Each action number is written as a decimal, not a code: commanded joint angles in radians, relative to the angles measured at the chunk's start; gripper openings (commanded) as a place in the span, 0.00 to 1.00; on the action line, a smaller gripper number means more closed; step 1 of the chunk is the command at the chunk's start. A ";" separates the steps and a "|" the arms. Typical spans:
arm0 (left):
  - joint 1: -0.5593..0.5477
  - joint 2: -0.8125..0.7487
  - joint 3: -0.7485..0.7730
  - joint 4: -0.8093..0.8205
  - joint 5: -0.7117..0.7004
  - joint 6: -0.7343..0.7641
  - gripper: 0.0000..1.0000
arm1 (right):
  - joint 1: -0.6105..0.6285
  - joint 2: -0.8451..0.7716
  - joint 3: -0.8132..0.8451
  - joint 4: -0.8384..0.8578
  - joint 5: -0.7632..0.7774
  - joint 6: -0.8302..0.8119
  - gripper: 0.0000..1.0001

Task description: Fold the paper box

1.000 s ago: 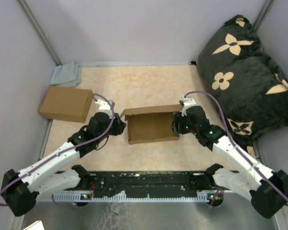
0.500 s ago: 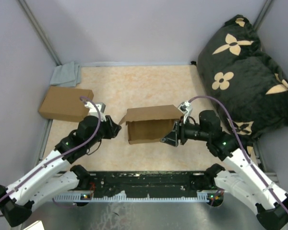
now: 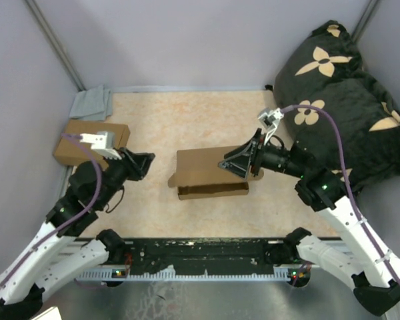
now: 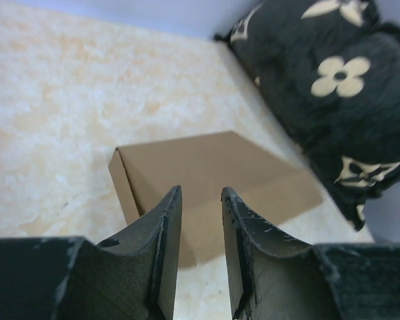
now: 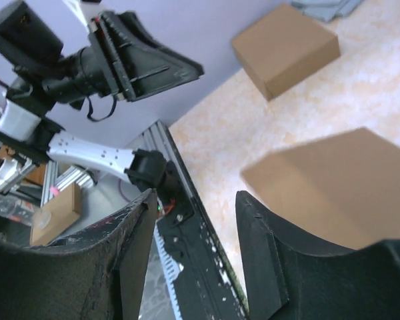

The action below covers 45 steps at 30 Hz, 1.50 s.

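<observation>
The paper box (image 3: 203, 170) lies in the middle of the table, its lid folded down over the tray, with a flap sticking out at its left end and a gap along the front wall. My right gripper (image 3: 235, 162) hovers open over the lid's right end; contact cannot be told. In the right wrist view the right gripper (image 5: 197, 197) holds nothing, and the box (image 5: 340, 177) is blurred behind its right finger. Left of the box, my left gripper (image 3: 144, 162) is raised, open and apart from it. Between the left gripper's (image 4: 200, 200) fingers the box (image 4: 207, 160) shows farther off.
A second, closed brown cardboard box (image 3: 80, 141) sits at the left, partly under my left wrist, with a grey cloth (image 3: 92, 103) behind it. A black flowered pillow (image 3: 340, 100) fills the right side. Walls close the back and the left.
The lid has dropped from upright to nearly flat over the tray. My left gripper pulled back to the left, away from the box. My right gripper rose and swung over the lid.
</observation>
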 commanded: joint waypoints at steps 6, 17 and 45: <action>-0.005 0.020 -0.069 0.175 -0.050 0.055 0.39 | 0.000 0.057 0.096 -0.058 0.248 -0.037 0.57; -0.005 0.597 -0.021 0.252 0.113 0.003 0.39 | -0.116 0.281 -0.172 0.009 0.487 -0.023 0.53; 0.158 0.950 0.298 0.116 0.030 0.117 0.38 | -0.113 0.648 -0.094 0.098 0.525 0.010 0.54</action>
